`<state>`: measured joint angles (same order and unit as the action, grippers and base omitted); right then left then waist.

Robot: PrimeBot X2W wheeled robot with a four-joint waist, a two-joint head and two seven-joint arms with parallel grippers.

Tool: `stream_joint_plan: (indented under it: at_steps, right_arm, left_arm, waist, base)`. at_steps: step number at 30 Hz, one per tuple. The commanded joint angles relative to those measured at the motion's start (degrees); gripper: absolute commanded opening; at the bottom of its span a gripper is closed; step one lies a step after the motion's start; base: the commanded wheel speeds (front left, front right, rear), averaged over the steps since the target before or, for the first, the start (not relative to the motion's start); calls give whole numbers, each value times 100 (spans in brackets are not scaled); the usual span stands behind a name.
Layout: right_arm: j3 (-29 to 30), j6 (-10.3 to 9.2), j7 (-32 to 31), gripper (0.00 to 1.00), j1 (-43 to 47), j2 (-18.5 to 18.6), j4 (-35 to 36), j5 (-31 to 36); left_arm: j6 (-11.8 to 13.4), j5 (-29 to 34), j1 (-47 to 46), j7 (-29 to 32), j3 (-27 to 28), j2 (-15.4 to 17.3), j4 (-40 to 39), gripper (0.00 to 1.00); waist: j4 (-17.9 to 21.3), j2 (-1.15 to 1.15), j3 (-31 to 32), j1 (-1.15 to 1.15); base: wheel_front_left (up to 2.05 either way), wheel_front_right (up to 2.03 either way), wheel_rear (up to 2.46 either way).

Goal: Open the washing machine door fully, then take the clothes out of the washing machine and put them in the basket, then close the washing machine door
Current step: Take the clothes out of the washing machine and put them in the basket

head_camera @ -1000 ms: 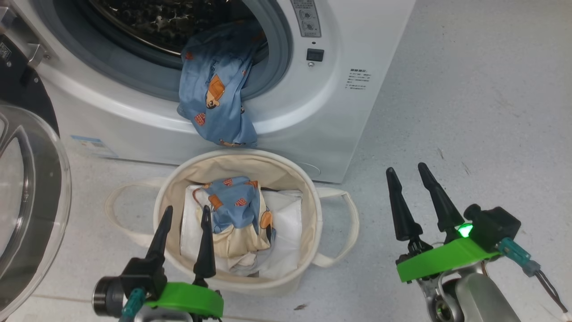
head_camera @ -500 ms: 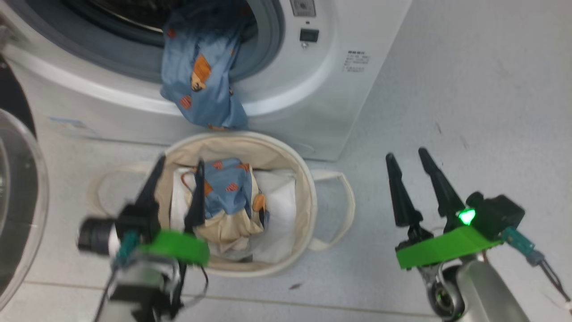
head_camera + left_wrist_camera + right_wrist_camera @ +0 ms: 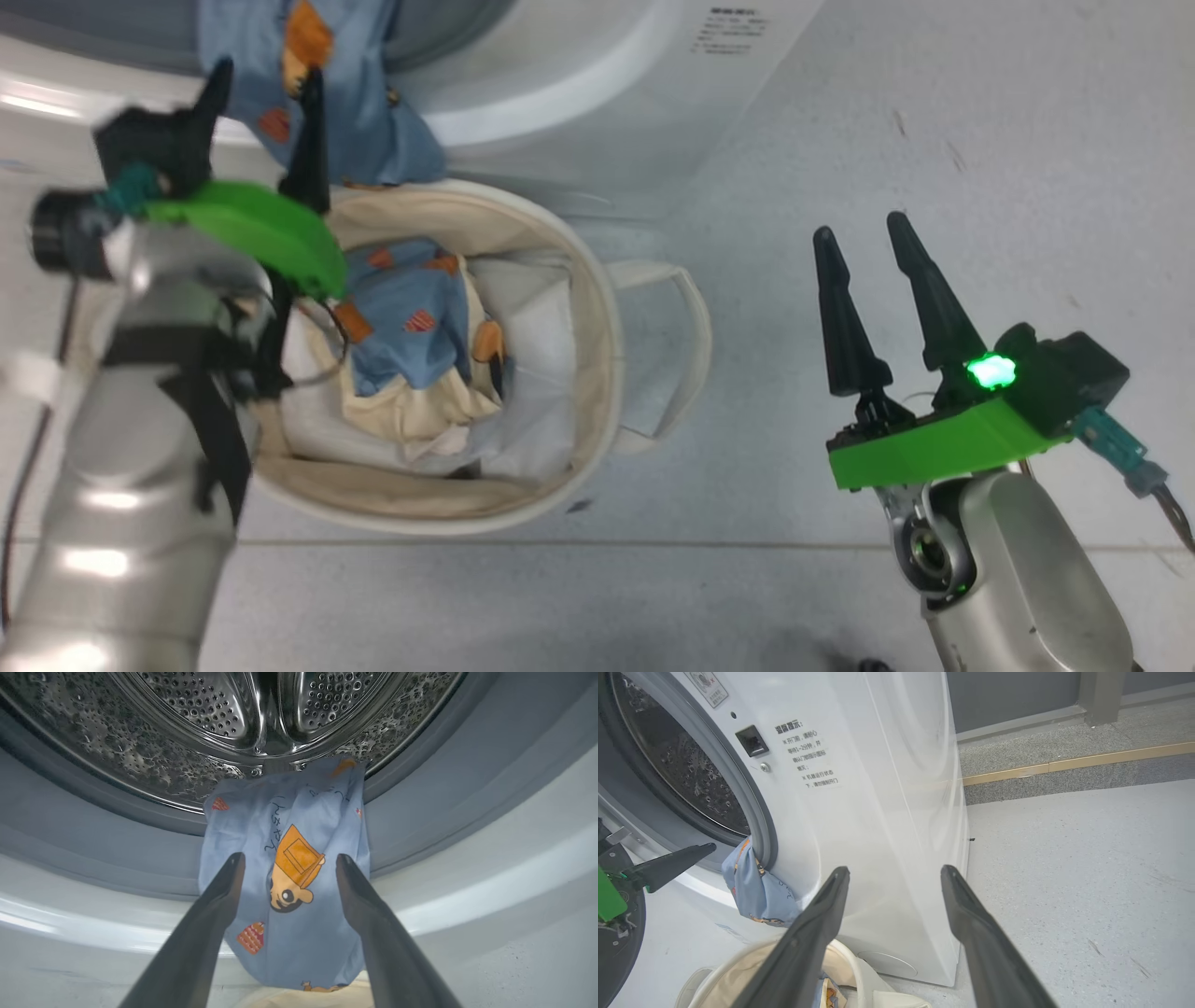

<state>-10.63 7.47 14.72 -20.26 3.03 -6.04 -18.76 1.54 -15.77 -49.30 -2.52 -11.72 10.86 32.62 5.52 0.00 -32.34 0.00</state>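
One light blue fabric garment (image 3: 289,942), printed with orange and brown cartoon figures, hangs out of the drum mouth. It is draped over the grey rubber rim (image 3: 420,793) and down the front of the white boxy front-loading washing machine (image 3: 878,812). The left gripper (image 3: 290,857) points straight at this garment with its two long dark fingers spread wide. In the left wrist view one finger stands to each side of the printed figure, and the fabric shows in the gap between them. Whether the fingertips touch the fabric cannot be told. Beyond the left gripper's tips lies the perforated stainless steel drum (image 3: 210,714). Beneath the left gripper, and back toward its wrist, sits the round cream-white canvas basket (image 3: 597,308), close against the machine front and under the hanging hem. It holds a second garment (image 3: 411,317) of the same print with cream-beige parts, lying on a flat white sheet (image 3: 537,327). The right gripper (image 3: 860,227) hangs well apart to the right of the basket, over the pale grey speckled floor (image 3: 934,112). Its fingers are spread and hold nothing, and its tips point toward the machine's right-hand front edge.
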Motion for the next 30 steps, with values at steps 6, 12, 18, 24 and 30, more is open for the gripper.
stream_joint_plan:
  at_steps: [6,12,18,24,30]
  right_arm:
    - [-105,2,28,100,-21,-15,170,-49]
    - [-145,2,28,100,-47,-15,164,-79]
    - [-165,2,28,100,-35,-15,130,-70]
    - [-175,2,28,100,-47,-15,153,-37]
    - [-173,2,28,100,-106,-15,193,-72]
  left_arm:
    - [-135,-157,-923,401,252,344,606,100]
    - [-13,-124,-1415,530,231,349,1244,100]
    - [-131,-395,-1841,555,337,153,1924,100]
    - [-320,-416,-2168,404,236,74,2395,100]
    - [-430,-403,-2457,319,132,42,2762,100]
  waist:
    - [231,0,-254,0]
    - [284,0,-273,0]
    - [325,0,-278,0]
    - [386,0,-338,0]
    - [458,0,-461,0]
  base:
    - [0,0,0]
    - [0,0,0]
    - [0,0,0]
    - [0,0,0]
    - [0,0,0]
